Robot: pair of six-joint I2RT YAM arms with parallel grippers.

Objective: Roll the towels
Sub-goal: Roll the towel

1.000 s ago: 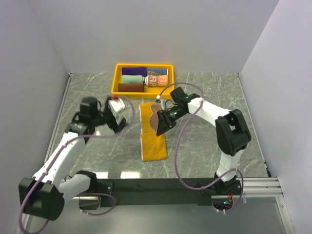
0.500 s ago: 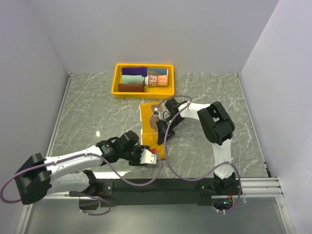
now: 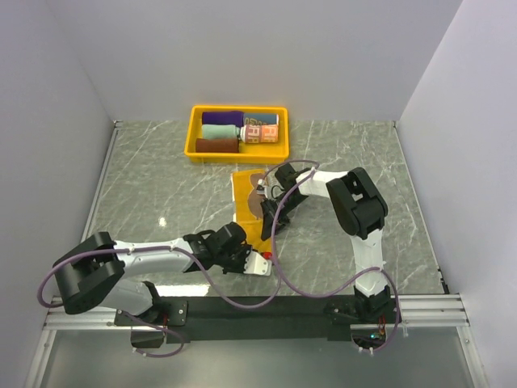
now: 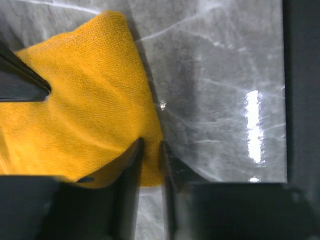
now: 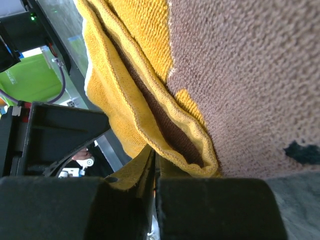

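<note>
A yellow towel with a brown figure on it lies on the table in front of the tray, its near end bunched up. My left gripper [image 3: 246,257] is at that near end. In the left wrist view its jaws [image 4: 150,145] are pinched on the yellow cloth [image 4: 75,110] at the corner. My right gripper [image 3: 265,217] is at the towel's right edge. In the right wrist view its jaws [image 5: 153,150] are pressed together on the folded yellow hem, with the brown figure [image 5: 240,75] above. Several rolled towels [image 3: 223,118] fill the tray.
The yellow plastic tray [image 3: 194,133] stands at the back centre of the marble table [image 3: 145,186]. White walls close in the left, right and back. A black rail [image 3: 266,307] with the arm bases runs along the near edge.
My left arm swung from the far left down to the towel's near end and closed on it. My right gripper shut on the right edge. The towel's near end has bunched up.
</note>
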